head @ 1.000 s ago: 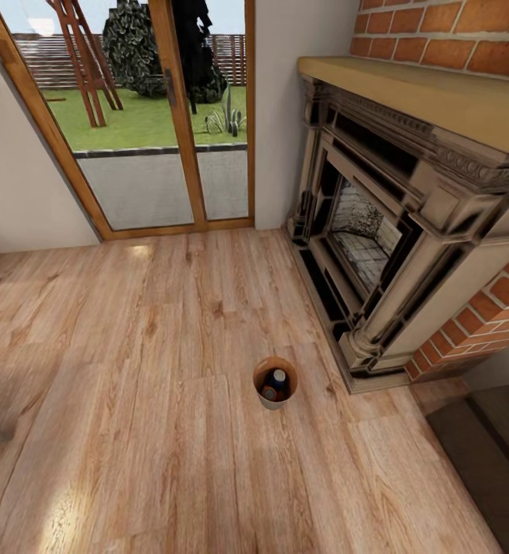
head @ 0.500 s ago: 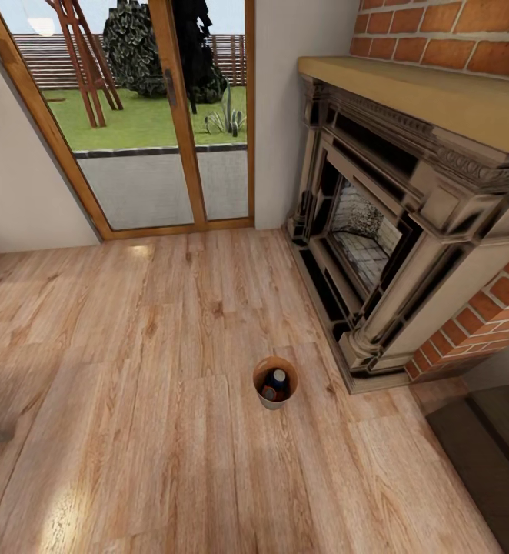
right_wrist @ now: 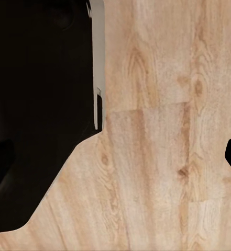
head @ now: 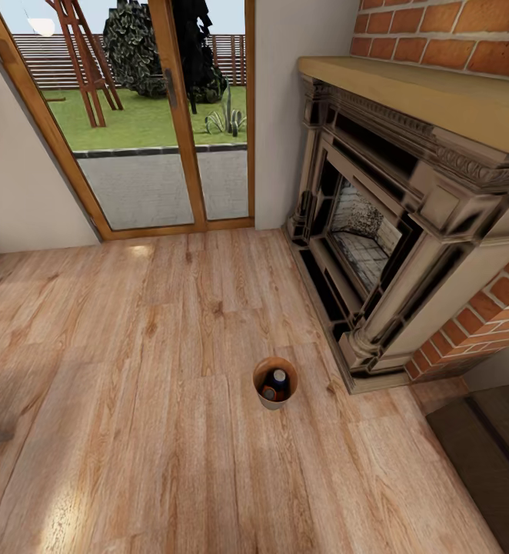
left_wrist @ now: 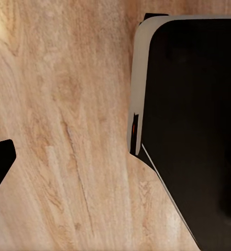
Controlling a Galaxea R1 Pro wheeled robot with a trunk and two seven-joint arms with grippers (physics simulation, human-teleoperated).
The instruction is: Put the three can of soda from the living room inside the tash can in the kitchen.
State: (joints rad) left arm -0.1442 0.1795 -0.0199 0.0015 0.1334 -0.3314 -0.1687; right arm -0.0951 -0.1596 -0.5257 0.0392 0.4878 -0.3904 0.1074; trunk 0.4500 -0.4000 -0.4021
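Nothing has shifted over the last second: the small grey bin with an orange-brown inside (head: 275, 382) sits on the light wood floor (head: 131, 385) near the carved fireplace (head: 385, 231), a blue can (head: 278, 379) inside; neither gripper's opening can be told

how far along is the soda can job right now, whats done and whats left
Done: the trash can on the wood floor by the fireplace holds cans; a blue can and an orange can show inside. A third cannot be made out. In hand: nothing visible. Left: confirm the third can; the bin stands beside the living-room fireplace, not in a kitchen.
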